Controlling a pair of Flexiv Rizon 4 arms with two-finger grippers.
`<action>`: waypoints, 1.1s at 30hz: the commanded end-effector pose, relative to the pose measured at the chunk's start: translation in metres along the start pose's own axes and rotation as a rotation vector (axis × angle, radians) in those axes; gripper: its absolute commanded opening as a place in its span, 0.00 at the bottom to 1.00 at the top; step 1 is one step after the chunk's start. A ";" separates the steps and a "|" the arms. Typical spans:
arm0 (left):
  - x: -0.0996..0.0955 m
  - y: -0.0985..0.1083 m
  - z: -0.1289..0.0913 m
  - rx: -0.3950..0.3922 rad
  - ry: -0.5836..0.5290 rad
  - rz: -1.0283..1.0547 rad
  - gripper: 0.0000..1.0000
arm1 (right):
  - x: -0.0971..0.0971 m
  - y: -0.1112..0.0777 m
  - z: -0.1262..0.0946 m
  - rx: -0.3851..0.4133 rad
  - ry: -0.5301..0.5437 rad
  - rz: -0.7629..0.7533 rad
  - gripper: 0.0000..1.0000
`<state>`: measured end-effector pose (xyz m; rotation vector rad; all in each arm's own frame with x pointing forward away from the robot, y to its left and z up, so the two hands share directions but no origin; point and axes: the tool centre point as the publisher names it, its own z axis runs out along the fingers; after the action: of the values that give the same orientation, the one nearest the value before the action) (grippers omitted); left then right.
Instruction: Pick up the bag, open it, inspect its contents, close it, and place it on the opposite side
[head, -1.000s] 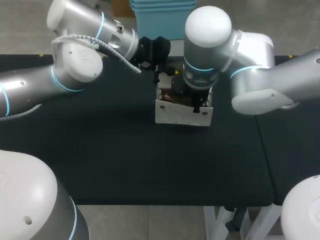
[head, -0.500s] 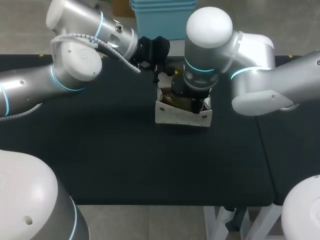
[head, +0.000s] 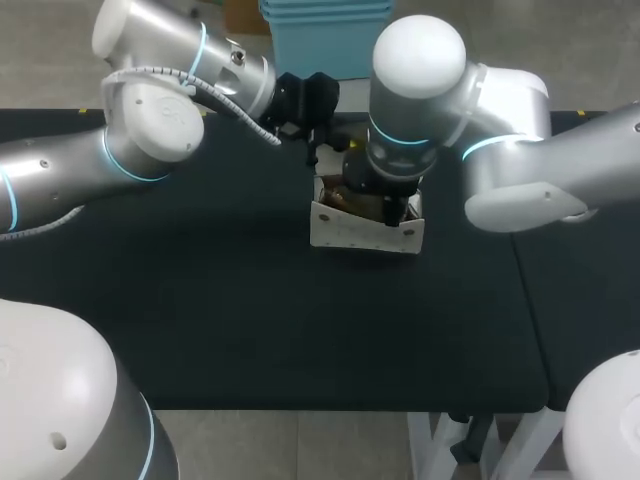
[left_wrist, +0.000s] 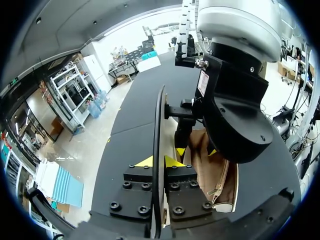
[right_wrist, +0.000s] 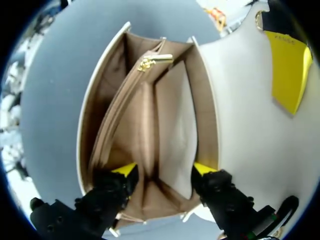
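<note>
Right tool is sitting inside the open bag, fingers spread apart. Your left tool is clamping the bag's raised white side. Bag is standing on the counter, far middle.

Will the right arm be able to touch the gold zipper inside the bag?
Probably yes. The right gripper sits in the mouth of the open bag, fingers spread, and the gold zipper pull lies just ahead with nothing covering it.

Silver-white arms, cyan joint rings, yellow-tipped black claws
</note>
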<state>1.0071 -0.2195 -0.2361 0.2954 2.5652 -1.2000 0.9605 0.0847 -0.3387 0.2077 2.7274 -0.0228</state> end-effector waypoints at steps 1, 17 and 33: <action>0.000 0.002 0.000 0.003 0.000 0.001 0.00 | 0.002 -0.001 0.003 0.001 -0.006 0.001 1.00; 0.000 0.002 0.000 0.003 0.000 0.001 0.00 | -0.004 0.001 -0.002 -0.007 -0.029 -0.003 1.00; 0.002 -0.006 -0.007 -0.029 -0.039 0.004 0.00 | -0.016 0.002 -0.055 -0.012 -0.184 -0.010 0.00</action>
<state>1.0087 -0.2184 -0.2325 0.2898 2.5446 -1.1840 0.9690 0.0892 -0.2933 0.1788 2.5643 -0.0283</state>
